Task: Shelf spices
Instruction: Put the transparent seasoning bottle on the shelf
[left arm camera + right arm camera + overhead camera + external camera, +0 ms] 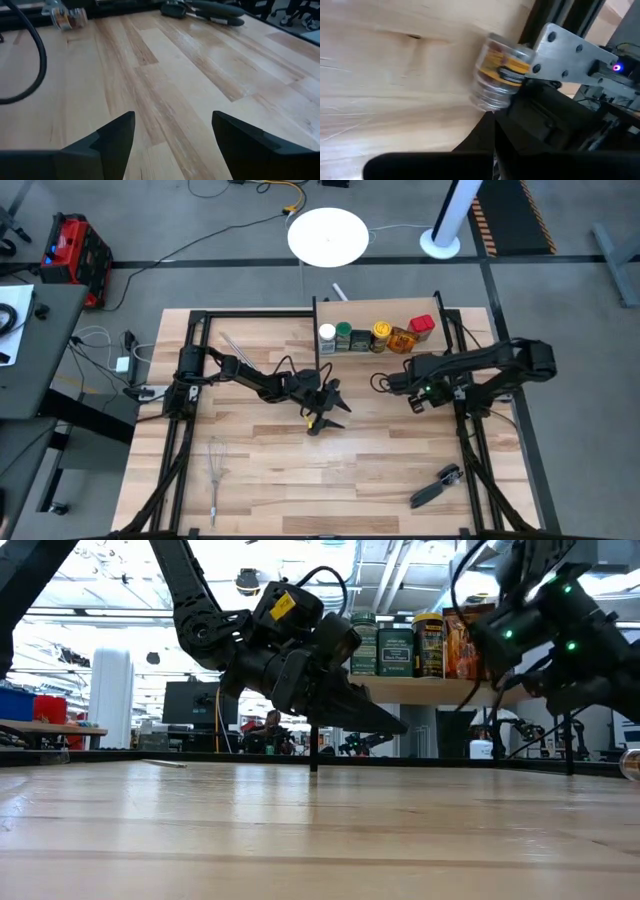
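Observation:
The shelf [380, 308] stands at the table's far edge, with its pale board [440, 690] raised on black posts. Several spices stand on it in a row: white-capped [327, 335], green-capped [344, 336], dark square [361, 339], yellow-capped [381, 333], orange [400, 340] and red [421, 327]. One more clear jar [492, 75] with a yellow-orange label lies on its side on the table by the right rail [65, 17]; the right arm hides it from above. My left gripper [337, 408] is open, low over the table's middle [172, 135]. My right gripper [417, 393] hovers just in front of the shelf.
A wire whisk [215, 470] lies near the table's left near corner and a black-handled tool [435, 485] near the right near corner. Black frame rails [190, 410] run along both sides. Bare wood lies between the arms and the near edge.

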You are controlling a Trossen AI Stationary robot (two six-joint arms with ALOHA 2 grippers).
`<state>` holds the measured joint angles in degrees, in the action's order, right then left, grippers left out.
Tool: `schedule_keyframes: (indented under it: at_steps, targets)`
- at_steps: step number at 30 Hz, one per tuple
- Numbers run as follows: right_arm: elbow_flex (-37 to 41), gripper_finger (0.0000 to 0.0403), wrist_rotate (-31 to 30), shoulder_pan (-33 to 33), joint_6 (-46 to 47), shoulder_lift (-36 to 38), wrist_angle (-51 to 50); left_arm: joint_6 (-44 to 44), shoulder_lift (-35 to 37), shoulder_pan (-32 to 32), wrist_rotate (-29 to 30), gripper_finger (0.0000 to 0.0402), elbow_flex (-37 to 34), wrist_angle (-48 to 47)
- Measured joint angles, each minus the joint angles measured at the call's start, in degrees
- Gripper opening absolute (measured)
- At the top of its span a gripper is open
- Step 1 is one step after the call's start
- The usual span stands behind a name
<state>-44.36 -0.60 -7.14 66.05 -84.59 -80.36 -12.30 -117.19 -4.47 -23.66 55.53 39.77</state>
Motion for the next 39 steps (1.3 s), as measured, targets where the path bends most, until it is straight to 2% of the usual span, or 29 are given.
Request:
schedule_keyframes:
  at_steps: [4, 11, 19, 22, 26, 30, 33, 39]
  targets:
    - [0.0, 0.0011, -1.0, 0.7, -0.8, -3.5, 1.4, -0.1, 0.0, 0.0, -0.5, 0.0256, 0.0, -0.5]
    - [0.0, 0.0005, -3.4, 0.5, -1.4, -10.2, -5.0, 0.0, 0.0, 0.0, -0.8, 0.0256, 0.0, -0.5]
    - [0.3, 0.0003, -3.4, -1.2, -7.3, -16.7, 7.9, 0.1, 0.0, 0.0, -1.0, 0.0256, 0.0, -0.5]
    - [0.1, 0.0003, -1.6, -1.1, -9.3, -18.5, 10.7, 0.1, 0.0, 0.0, -1.4, 0.0256, 0.0, -0.8]
    - [-2.8, 0.0003, -0.1, 1.7, -10.8, -18.2, 8.3, 0.1, 0.0, -0.1, -1.4, 0.0256, 0.0, -1.0]
    - [-6.3, 0.0002, -6.1, 3.6, -5.7, -15.8, -2.9, 0.2, 0.0, -0.1, -1.0, 0.0256, 0.0, -0.9]
    - [-6.7, 0.0002, -8.2, 2.5, -2.5, -13.5, -6.9, 0.3, 0.0, -0.1, -0.9, 0.0256, 0.0, -0.9]
    - [-3.2, 0.0002, -9.5, -3.3, -5.4, -13.9, 0.3, 0.3, 0.0, 0.0, -1.3, 0.0256, 0.0, -1.0]
